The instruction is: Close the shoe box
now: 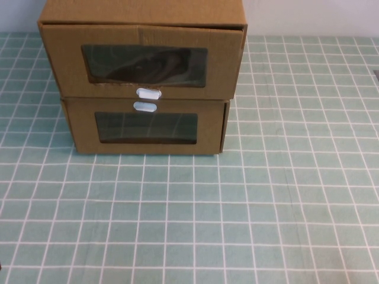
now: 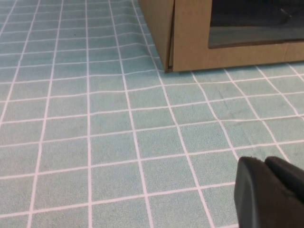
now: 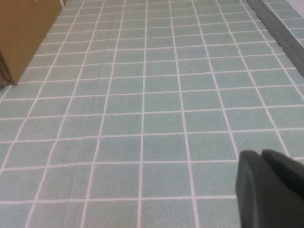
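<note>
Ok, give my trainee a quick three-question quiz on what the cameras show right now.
1. True or false: the top shoe box has its drawer pushed fully in.
2. The white pull tab on the top box sits: A above its window, B below its window, C on its side.
3. Fill in: the left claw and right claw each hang low over the ____ checked tablecloth, touching neither box.
Key: 1 true, its front is about flush with the lower box; 2 B; 3 green.
</note>
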